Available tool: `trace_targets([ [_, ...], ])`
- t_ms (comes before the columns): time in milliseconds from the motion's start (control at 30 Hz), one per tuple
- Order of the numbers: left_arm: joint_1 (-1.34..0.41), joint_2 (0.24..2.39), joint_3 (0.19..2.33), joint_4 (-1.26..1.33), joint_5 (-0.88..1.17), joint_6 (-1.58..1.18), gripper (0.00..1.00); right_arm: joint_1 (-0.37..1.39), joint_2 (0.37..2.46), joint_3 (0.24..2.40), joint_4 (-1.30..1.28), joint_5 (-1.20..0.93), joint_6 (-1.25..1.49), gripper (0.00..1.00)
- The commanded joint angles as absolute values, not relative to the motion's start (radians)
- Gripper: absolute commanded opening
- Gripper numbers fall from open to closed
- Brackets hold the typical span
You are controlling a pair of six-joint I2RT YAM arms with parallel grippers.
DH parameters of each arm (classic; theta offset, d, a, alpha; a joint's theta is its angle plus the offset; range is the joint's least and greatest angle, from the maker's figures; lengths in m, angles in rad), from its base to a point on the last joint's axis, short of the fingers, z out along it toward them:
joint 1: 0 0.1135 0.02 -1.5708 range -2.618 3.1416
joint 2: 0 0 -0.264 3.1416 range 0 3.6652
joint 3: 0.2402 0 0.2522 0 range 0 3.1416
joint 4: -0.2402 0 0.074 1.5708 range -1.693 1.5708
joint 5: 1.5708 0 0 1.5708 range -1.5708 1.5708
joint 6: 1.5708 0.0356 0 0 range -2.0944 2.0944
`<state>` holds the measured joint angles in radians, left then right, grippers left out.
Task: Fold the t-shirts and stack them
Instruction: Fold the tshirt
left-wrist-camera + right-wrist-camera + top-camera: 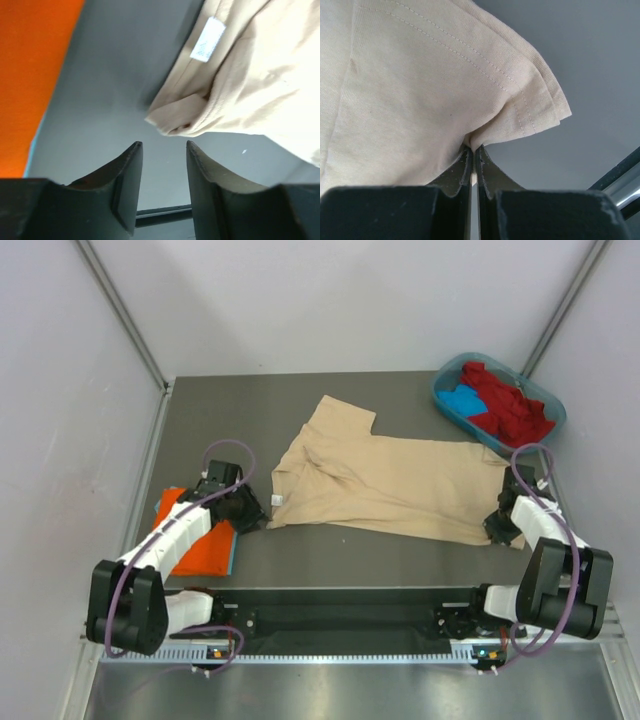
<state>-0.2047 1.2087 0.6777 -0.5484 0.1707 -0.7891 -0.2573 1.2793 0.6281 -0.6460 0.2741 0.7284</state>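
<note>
Entry: beige t-shirt (390,485), spread across the middle of the table (300,400), rumpled at the collar end.
My right gripper (471,150) is clamped on its stitched hem corner. My left gripper (162,150) stands parted and empty just short of the collar end. Orange t-shirt (205,550) lies folded at left; red t-shirt (505,400) and blue t-shirt (462,400) are in the tub (440,390).

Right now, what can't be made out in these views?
Orange shirt, top view: the left arm covers its middle, hiding the fold.
Neck label on the beige shirt, left wrist view: print too blurred.
Tub, top view: red fabric and blue fabric lie heaped, count unclear.
</note>
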Motion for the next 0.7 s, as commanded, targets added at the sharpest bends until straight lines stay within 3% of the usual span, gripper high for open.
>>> trace_targets([
  [0,-0.202,1.219,0.709,-0.480,0.190,-0.835,0.44,-0.298,1.304,0.632,-0.607,0.311,0.698,0.00],
  [200,-0.203,1.267,0.675,-0.470,0.149,-0.859,0.39,-0.316,1.313,0.634,-0.591,0.308,0.686,0.00],
  [667,-0.202,1.147,0.583,-0.364,0.098,-1.107,0.50,-0.318,1.276,0.617,-0.572,0.284,0.675,0.00],
])
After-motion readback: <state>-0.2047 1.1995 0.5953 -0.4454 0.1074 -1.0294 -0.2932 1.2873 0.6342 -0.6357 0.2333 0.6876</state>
